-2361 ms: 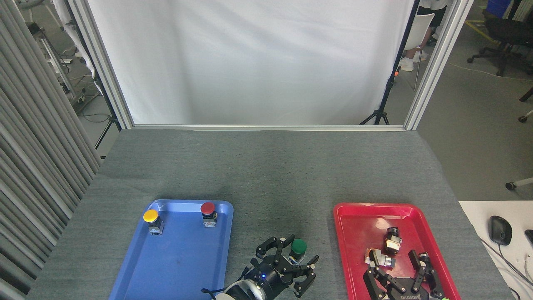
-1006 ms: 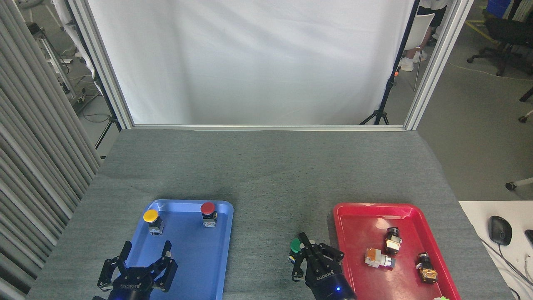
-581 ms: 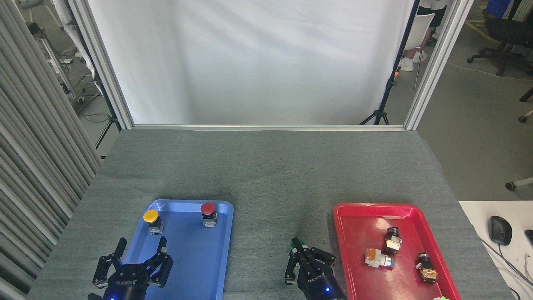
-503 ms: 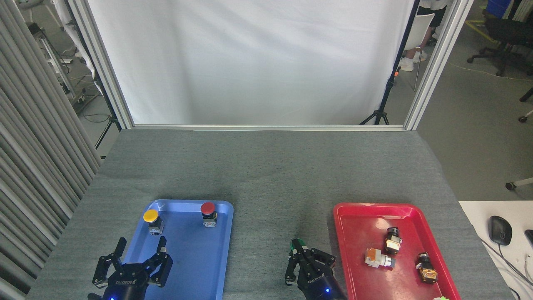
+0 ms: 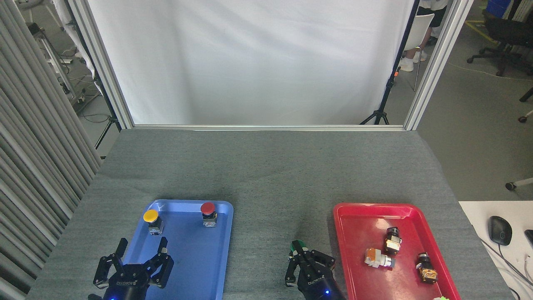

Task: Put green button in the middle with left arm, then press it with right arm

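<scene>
The green button [image 5: 296,248] stands on the dark grey cloth of the middle [image 5: 270,187], between the two trays. Only a sliver of its green cap shows. My right gripper [image 5: 300,254] sits over it with its black fingers [image 5: 311,258] drawn together, their tips on the cap and hiding most of the button. My left gripper [image 5: 135,256] is at the bottom left, over the near end of the blue tray [image 5: 187,258]. It is open, its fingers spread, and it holds nothing.
A yellow-capped button [image 5: 150,216] and a red-capped button [image 5: 207,208] stand at the blue tray's far end. The red tray [image 5: 374,206] on the right holds three small switch parts [image 5: 377,258]. A mouse [image 5: 499,229] lies on a white desk at far right.
The left gripper moved away from the green button and went to the bottom left. The right gripper came from the red tray, closed, and settled onto the cap, covering more of it.
</scene>
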`<state>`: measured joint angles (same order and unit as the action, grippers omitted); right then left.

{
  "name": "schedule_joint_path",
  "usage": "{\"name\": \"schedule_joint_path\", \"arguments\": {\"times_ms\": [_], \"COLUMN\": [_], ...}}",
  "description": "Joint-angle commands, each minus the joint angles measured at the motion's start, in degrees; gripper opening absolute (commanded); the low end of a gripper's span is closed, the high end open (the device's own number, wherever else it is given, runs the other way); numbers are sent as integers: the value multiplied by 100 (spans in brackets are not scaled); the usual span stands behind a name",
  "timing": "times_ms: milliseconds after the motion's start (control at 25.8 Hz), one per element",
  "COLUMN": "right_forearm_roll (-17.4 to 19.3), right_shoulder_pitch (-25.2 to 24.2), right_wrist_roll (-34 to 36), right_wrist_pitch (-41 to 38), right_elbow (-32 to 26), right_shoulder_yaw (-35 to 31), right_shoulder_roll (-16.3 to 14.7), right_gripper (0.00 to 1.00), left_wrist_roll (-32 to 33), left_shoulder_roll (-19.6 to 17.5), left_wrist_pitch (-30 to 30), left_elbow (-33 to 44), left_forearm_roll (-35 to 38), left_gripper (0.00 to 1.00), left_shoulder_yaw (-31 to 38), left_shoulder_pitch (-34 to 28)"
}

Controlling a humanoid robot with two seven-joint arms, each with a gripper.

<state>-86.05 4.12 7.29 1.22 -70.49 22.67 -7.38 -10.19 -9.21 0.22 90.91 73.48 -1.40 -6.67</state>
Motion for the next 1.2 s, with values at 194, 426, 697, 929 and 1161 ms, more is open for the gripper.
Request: {"name": "schedule_joint_path", "arguments": {"times_ms": [194, 426, 697, 929, 1161], "right_forearm_roll": [27, 27, 44, 62, 62], "right_shoulder_pitch": [-25, -86, -702, -1255, -1625], "right_wrist_roll": [71, 88, 106, 106, 62], "right_wrist_pitch": [168, 176, 80, -140, -272], "right_elbow": [-264, -747, -1424, -1810, -1995], "right_shoulder_yaw": [18, -79, -1011, -1907, -2619], "right_shoulder_roll": [70, 52, -185, -378, -528], "right_gripper": [0, 0, 36, 100, 100], "left_wrist_roll": [-27, -18, -18, -18, -35], "left_shoulder_roll": [-2, -2, 7, -11, -11], "left_wrist_pitch": [-14, -31, 4, -5, 13], "left_elbow": [6, -3, -20, -20, -29], "left_forearm_roll": [-9, -9, -17, -9, 0], "left_gripper": [99, 99, 99, 99, 99], "left_shoulder_yaw": [8, 8, 8, 87, 122], "left_shoulder_pitch": [17, 43, 43, -1, -36]}}
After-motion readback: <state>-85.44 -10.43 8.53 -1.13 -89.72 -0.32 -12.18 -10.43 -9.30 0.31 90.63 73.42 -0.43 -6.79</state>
